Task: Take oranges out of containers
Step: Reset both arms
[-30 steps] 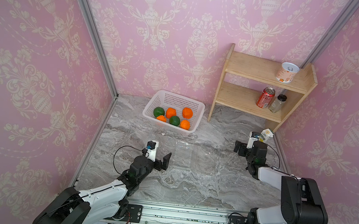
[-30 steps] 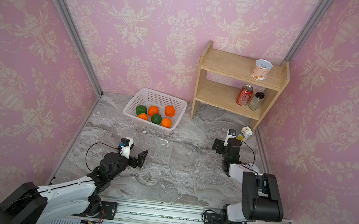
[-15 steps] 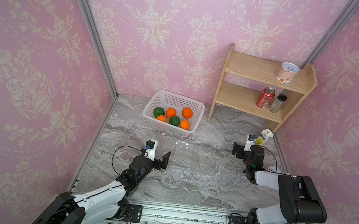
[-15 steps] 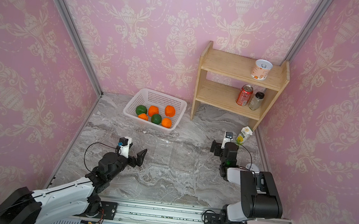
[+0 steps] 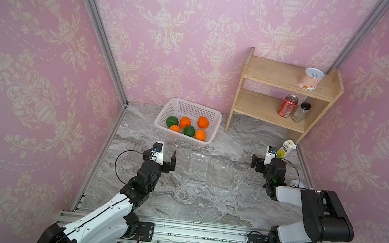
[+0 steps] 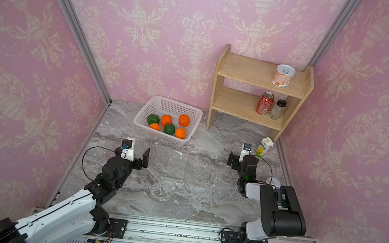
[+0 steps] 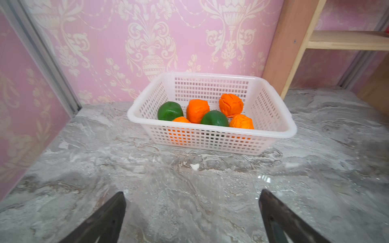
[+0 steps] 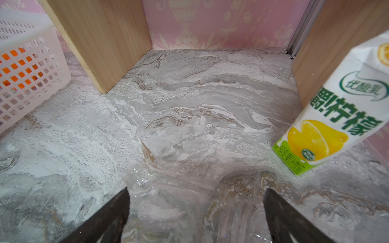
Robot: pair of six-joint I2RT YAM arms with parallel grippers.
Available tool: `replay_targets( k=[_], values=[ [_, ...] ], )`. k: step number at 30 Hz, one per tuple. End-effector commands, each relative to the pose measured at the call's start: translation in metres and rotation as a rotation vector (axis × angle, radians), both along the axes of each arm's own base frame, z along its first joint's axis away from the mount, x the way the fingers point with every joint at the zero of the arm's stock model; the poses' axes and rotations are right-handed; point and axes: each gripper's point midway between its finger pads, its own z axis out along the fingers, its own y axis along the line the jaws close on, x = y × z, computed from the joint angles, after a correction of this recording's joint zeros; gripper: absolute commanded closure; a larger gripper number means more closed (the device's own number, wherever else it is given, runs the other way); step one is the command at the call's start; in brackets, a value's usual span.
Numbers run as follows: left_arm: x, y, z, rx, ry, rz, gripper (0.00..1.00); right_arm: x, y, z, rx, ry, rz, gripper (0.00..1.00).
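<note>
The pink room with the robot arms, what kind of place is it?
Probably a robot practice booth dressed like a home corner: wallpaper framed by metal posts, the left arm and right arm bolted to a rail, a wooden shelf holding a drink can.

**Basket of oranges seen past a wide-spread gripper**

Six oranges [image 7: 197,110], four orange and two green, lie close together in a white basket [image 7: 210,142] on the marble table [image 7: 73,147]. The basket is near the pink wall and just beside a wooden shelf [image 7: 294,42]. The left gripper [image 7: 192,192] holds nothing, its dark fingers [image 7: 109,214] far apart. A clear plastic box [image 7: 261,178] shows only faintly before them.
</note>
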Motion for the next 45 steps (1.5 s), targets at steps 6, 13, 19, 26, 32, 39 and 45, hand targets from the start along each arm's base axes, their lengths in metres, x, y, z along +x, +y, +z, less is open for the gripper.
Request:
replay_targets(
  k=[6,13,19,26,32,39,45],
  values=[
    [0.027,0.022,-0.034,0.309,0.042,0.088,0.01,0.000,0.004,0.003,-0.033,-0.021,0.006,0.00],
    [0.034,0.048,-0.071,0.254,0.045,0.146,0.01,0.001,0.004,0.003,-0.033,-0.020,0.007,0.00],
    [0.053,0.055,-0.076,0.275,0.050,0.159,0.01,0.001,0.004,0.003,-0.032,-0.018,0.010,0.00],
    [0.071,0.063,-0.087,0.312,0.074,0.158,0.01,0.001,0.005,0.003,-0.031,-0.016,0.012,0.00],
    [0.067,0.106,-0.088,0.124,0.024,0.269,0.01,0.001,0.005,0.003,-0.028,-0.016,0.011,0.00],
    [0.083,0.111,-0.109,0.058,0.111,0.217,0.01,0.001,0.004,0.003,-0.027,-0.013,0.014,0.00],
    [0.089,0.117,-0.112,0.018,0.151,0.219,0.01,0.001,0.005,0.003,-0.027,-0.014,0.015,0.00]
  ],
)
